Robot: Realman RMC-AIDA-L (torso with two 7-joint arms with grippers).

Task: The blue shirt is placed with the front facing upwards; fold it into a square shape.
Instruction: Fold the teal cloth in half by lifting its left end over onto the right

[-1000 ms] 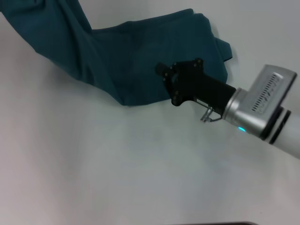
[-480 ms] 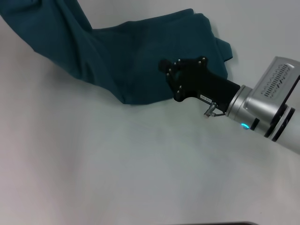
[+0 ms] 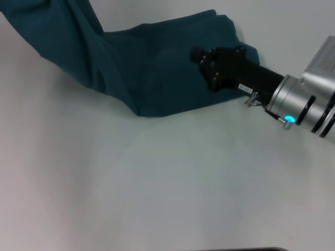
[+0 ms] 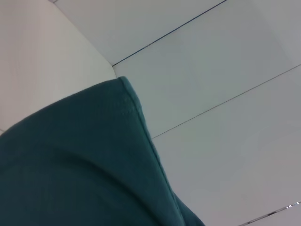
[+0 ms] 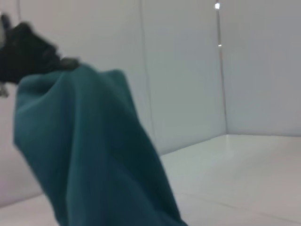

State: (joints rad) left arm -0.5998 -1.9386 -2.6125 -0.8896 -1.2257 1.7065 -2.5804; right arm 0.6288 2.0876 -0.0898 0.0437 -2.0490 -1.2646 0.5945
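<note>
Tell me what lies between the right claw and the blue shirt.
Nothing: in the head view the right claw sits directly over the blue shirt, overlapping its right part, no gap or other object between them.

The blue shirt (image 3: pixel 152 73) is a dark teal, mostly flat strip across the far side of the table, its left end lifted up and out of frame.

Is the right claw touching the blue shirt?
Cannot tell. In the head view the right claw overlaps the blue shirt, but from above neither contact nor a gap shows. The wrist views don't settle it.
</note>
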